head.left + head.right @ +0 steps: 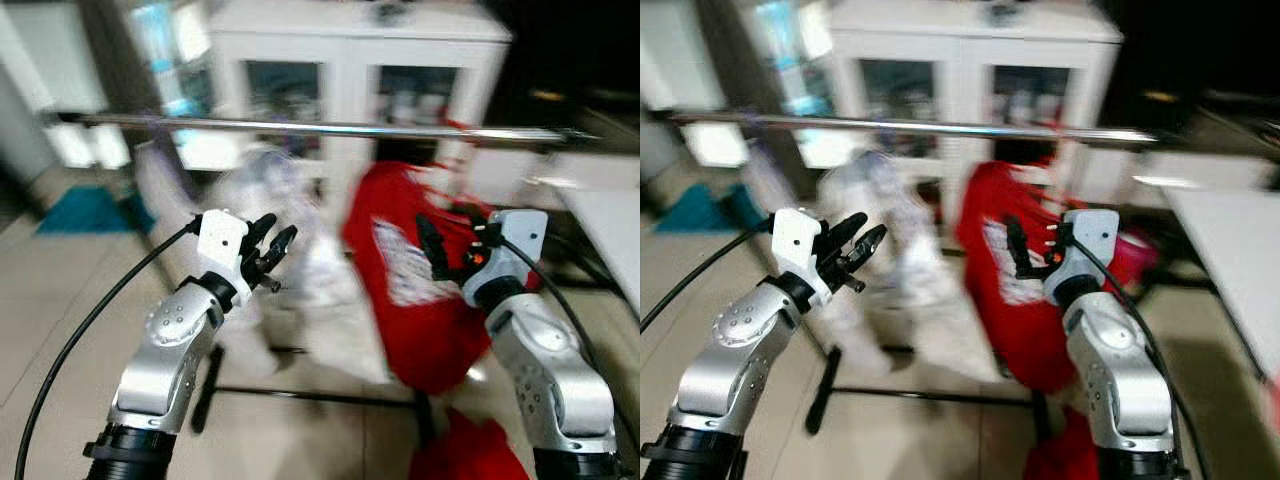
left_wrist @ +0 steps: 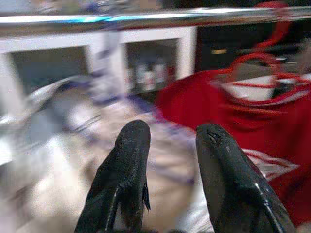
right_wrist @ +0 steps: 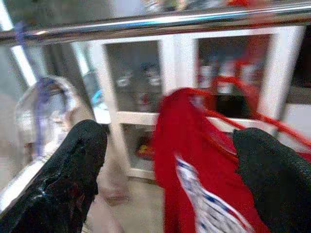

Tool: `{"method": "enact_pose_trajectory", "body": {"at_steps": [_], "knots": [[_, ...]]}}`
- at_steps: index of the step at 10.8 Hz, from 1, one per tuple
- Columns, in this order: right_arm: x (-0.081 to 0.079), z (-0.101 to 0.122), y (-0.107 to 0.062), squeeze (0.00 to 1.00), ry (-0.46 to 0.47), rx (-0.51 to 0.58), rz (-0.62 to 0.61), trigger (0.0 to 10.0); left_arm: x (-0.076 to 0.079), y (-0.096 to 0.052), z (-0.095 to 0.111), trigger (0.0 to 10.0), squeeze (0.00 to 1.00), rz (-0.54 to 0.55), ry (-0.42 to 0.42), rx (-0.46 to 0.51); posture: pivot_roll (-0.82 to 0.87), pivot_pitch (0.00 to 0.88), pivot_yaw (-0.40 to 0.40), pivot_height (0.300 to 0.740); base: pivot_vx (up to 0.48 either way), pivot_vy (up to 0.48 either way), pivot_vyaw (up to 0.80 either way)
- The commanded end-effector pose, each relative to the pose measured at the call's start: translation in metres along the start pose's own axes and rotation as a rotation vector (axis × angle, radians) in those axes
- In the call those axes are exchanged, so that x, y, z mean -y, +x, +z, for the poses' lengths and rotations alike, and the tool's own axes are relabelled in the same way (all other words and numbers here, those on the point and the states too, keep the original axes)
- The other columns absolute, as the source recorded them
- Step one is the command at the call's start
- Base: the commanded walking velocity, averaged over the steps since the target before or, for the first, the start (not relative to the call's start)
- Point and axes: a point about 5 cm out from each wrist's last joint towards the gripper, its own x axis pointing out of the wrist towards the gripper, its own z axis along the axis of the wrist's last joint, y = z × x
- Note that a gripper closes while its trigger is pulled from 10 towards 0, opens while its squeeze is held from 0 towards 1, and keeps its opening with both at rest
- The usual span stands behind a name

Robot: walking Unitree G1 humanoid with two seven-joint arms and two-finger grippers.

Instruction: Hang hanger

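Observation:
A chrome rail (image 1: 330, 127) runs across in front of me at head height. A red shirt (image 1: 410, 290) hangs from it on a red hanger (image 2: 262, 58), right of centre. A blurred white garment (image 1: 300, 260) hangs to its left. My left gripper (image 1: 272, 238) is raised below the rail in front of the white garment, open and empty. My right gripper (image 1: 450, 240) is held up against the red shirt, wide open, with nothing between its fingers (image 3: 77, 155). The whole picture is blurred by motion.
A white glass-door cabinet (image 1: 350, 60) stands behind the rail. The rack's black base bar (image 1: 300, 395) lies on the tiled floor. More red cloth (image 1: 470, 455) sits low by the rack's foot. A white tabletop (image 1: 610, 220) is at the right.

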Motion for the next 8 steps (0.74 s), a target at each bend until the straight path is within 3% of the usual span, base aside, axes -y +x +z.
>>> {"method": "enact_pose_trajectory", "body": {"at_steps": [1, 4, 7, 8], "knots": [[-0.004, 0.003, 0.002, 0.00, -0.002, 0.010, 0.007, 10.0, -0.002, -0.001, 0.001, 10.0, 0.00, 0.006, 0.001, 0.000, -0.13, 0.000, 0.033, 0.740, 0.390, 0.000, 0.80], [0.005, 0.008, 0.002, 0.00, 0.003, 0.041, -0.038, 10.0, 0.000, -0.001, 0.000, 10.0, 0.00, -0.003, 0.000, -0.004, -0.13, 0.000, 0.031, 0.740, 0.361, 0.000, 0.00], [0.015, 0.015, -0.001, 0.00, -0.056, 0.047, 0.012, 10.0, 0.003, 0.000, 0.000, 10.0, 0.00, -0.061, -0.014, -0.005, -0.13, 0.000, 0.028, 0.740, 0.000, 0.000, 0.00], [0.018, 0.018, -0.004, 0.83, -0.083, 0.040, 0.076, 10.0, 0.005, 0.000, 0.001, 10.0, 0.00, -0.100, -0.019, 0.001, -0.13, 0.000, 0.026, 0.740, 0.000, 0.000, 0.00]]}}
